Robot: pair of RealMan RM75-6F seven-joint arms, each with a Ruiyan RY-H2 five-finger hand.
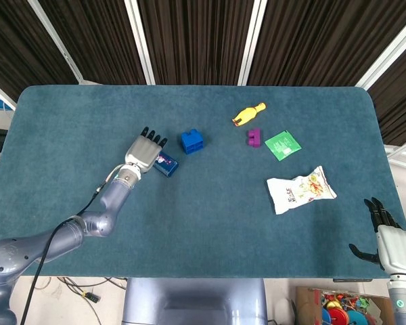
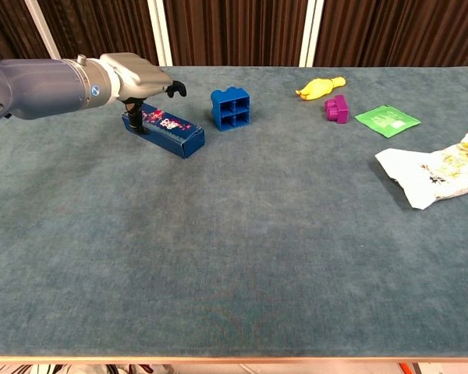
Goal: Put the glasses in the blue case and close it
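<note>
A small dark blue oblong box (image 1: 166,164) with a printed label lies shut on the teal table, left of centre; the chest view shows its long side (image 2: 171,134). My left hand (image 1: 147,150) hovers flat over the box's left end, fingers stretched forward and apart. In the chest view the left hand (image 2: 136,78) has its thumb reaching down to that end of the box. It grips nothing. My right hand (image 1: 387,235) hangs off the table's near right corner, fingers spread and empty; the chest view does not show it. I see no glasses in either view.
A blue building block (image 1: 192,141) stands just right of the box. Farther right lie a yellow toy (image 1: 247,114), a purple block (image 1: 254,137), a green packet (image 1: 283,145) and a white snack bag (image 1: 300,189). The table's front edge (image 2: 234,360) is near.
</note>
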